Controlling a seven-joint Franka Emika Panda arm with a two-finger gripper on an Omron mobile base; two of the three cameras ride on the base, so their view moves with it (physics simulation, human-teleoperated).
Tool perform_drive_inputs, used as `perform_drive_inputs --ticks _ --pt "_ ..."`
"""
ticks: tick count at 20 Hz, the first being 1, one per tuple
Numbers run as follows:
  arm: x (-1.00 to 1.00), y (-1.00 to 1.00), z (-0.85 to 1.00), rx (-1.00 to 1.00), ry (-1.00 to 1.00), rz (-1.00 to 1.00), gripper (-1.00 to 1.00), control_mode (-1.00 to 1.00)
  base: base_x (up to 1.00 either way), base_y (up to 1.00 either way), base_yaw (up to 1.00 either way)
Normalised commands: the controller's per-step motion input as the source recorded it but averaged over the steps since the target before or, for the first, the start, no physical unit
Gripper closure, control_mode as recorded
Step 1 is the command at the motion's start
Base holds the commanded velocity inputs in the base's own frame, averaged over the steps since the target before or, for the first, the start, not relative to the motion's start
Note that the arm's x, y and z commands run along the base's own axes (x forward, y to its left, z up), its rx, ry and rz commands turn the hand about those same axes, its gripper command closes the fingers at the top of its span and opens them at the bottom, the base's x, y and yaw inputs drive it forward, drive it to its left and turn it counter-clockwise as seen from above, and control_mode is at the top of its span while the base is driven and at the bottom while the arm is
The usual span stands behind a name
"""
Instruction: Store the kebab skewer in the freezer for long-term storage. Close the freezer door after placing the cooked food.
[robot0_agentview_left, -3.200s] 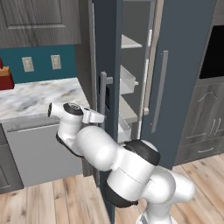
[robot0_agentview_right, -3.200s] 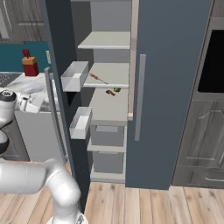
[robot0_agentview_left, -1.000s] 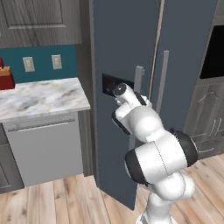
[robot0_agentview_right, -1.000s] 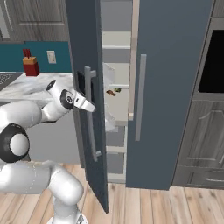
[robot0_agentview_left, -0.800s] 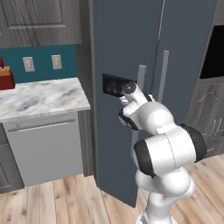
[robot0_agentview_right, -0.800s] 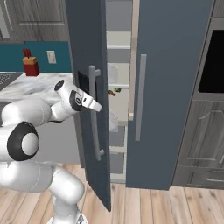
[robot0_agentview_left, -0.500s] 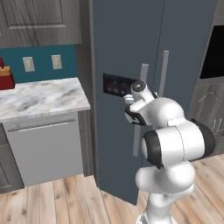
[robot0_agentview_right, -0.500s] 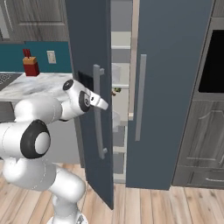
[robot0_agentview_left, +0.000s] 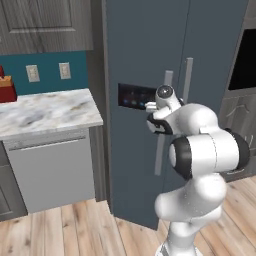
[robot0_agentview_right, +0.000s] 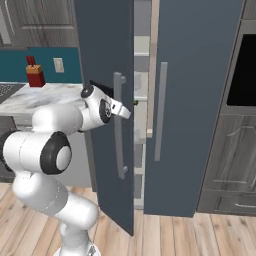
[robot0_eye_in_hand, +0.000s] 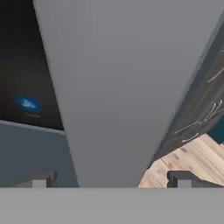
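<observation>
The slate-blue freezer door (robot0_agentview_left: 135, 170) with its black control panel (robot0_agentview_left: 133, 95) stands ajar by a narrow gap in the right base view. My gripper (robot0_agentview_right: 124, 111) is open and presses against the door (robot0_agentview_right: 102, 50) beside its long grey handle (robot0_agentview_right: 119, 131). In the hand view that handle (robot0_eye_in_hand: 122, 87) runs up between my spread fingertips (robot0_eye_in_hand: 43, 178), with the gripper (robot0_eye_in_hand: 112, 178) holding nothing. Through the gap I see pale freezer shelves (robot0_agentview_right: 141, 75), and a tiny dark bit of the green food item peeks past the door edge.
The freezer's plain door (robot0_agentview_right: 195, 100) is shut on the right. A marble counter (robot0_agentview_left: 45, 107) over a dishwasher (robot0_agentview_left: 50, 170) lies to the left, with a red knife block (robot0_agentview_right: 34, 75) on it. A dark oven (robot0_agentview_right: 245, 60) and cabinets stand to the right.
The freezer door has swung further toward shut, with my arm following it rightward against the door. The gap onto the shelves has narrowed. The gripper has stayed open.
</observation>
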Motion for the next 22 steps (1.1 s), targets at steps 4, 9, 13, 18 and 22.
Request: perform_drive_inputs --ticks 4,9,13,18,22 --pt "0.44 0.0 0.2 0.0 0.0 0.0 -1.0 -1.0 0.0 0.0 0.0" --pt "0.52 -0.14 0.07 0.0 0.0 0.03 -1.0 -1.0 0.0 0.0 0.0" --pt "0.5 -0.24 0.0 0.0 0.0 0.1 -1.0 -1.0 0.0 0.0 0.0" --pt "0.35 -0.17 0.0 0.0 0.0 0.09 -1.0 -1.0 0.0 0.0 0.0" --pt "0.3 -0.08 0.1 0.0 0.0 0.08 -1.0 -1.0 0.0 0.0 0.0"
